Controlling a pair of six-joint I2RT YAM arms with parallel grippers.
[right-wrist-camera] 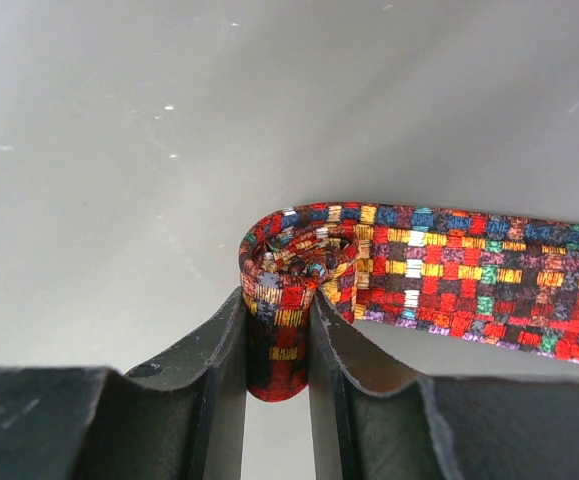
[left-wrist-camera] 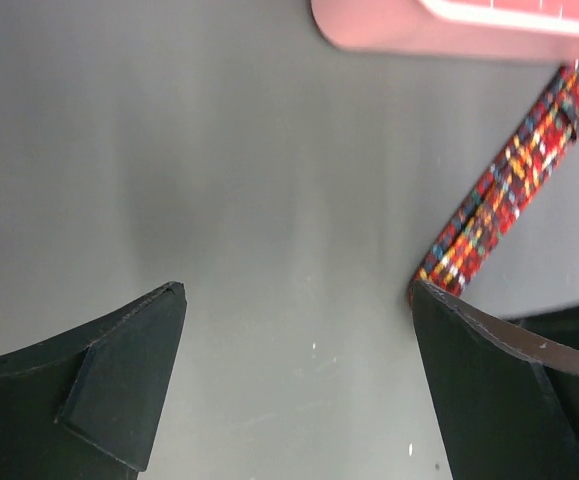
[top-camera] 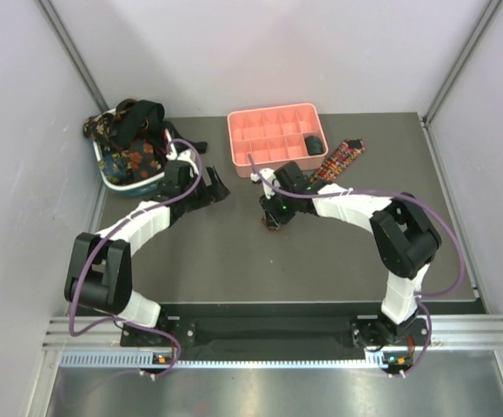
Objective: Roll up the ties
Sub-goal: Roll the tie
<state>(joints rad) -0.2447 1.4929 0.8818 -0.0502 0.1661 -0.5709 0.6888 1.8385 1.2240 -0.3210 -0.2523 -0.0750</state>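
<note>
The right claw (right-wrist-camera: 277, 338) is clamping the rolled end of the plaid tie (right-wrist-camera: 449, 270) at mid-table (top-camera: 234, 261), with its tail trailing toward two o'clock past the pink tray (top-camera: 251, 139). The left claw (left-wrist-camera: 294, 300) is hanging wide apart, gripping nothing. The other ties (top-camera: 134, 122) are lying heaped in the basket (top-camera: 116, 178) at ten o'clock.

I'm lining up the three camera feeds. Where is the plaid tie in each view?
Top: plaid tie runs diagonally right of centre, from beside the pink tray down to the right claw.
Left wrist: tie at right edge, slanting down from the tray.
Right wrist: tie across centre and right, rolled end pinched in the claw.
Landmark: tray, top and left wrist only.
</note>
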